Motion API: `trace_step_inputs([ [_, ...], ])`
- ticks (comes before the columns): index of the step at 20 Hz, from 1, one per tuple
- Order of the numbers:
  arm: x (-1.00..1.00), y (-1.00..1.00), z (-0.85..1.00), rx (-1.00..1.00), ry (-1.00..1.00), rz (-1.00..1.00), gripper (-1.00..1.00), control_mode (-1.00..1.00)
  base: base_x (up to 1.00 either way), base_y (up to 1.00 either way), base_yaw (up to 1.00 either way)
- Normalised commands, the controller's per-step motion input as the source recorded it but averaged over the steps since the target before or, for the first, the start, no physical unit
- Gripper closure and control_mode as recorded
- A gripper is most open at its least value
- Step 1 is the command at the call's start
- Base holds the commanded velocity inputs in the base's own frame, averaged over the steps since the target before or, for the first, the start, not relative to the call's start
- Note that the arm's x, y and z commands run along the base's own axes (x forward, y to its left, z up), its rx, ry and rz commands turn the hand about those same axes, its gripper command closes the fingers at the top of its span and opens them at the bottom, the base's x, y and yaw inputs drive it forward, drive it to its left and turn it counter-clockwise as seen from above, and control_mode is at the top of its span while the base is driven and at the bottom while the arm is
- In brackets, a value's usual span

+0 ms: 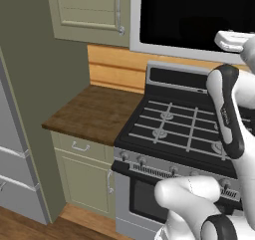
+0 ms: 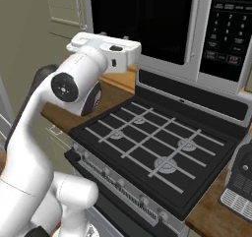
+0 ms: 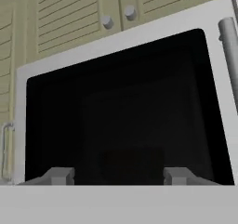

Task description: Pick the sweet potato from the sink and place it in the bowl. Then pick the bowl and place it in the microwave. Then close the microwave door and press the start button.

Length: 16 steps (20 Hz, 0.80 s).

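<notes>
The microwave door (image 3: 125,111) is shut; its black glass window faces my hand. Its long grey bar handle (image 3: 230,56) runs down the right edge. The same door (image 2: 142,19) sits above the stove, with the button panel (image 2: 229,29) to its right. It also appears as the microwave door (image 1: 194,15) at the top of the left base view. My gripper (image 3: 118,175) is raised in front of the glass, with its fingertips (image 3: 58,175) apart and nothing between them. The white hand (image 2: 106,46) hovers near the door's lower left corner. The sweet potato, the bowl and the sink are out of view.
A black gas stove (image 1: 184,129) with grey grates lies below the microwave. A wooden counter (image 1: 94,112) adjoins it on the left, under pale green cabinets (image 1: 89,10). A dark appliance (image 2: 241,182) stands on the counter to the stove's right.
</notes>
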Motion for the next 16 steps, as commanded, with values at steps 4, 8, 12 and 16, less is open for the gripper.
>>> trace_step_inputs([
  [4,-1.0,-0.01,0.01,-0.02,-0.01,0.0,1.0,-1.0,0.0,0.0,0.0],
  [8,-1.0,-0.17,-0.05,-0.02,0.0,0.0,1.0,-1.0,0.0,0.0,0.0],
  [12,-0.96,-0.25,-0.13,-0.05,0.0,0.0,1.0,-1.0,0.0,0.0,0.0],
  [16,-0.89,-0.06,-0.01,-0.11,0.0,-0.05,1.0,-1.0,0.0,0.0,0.0],
])
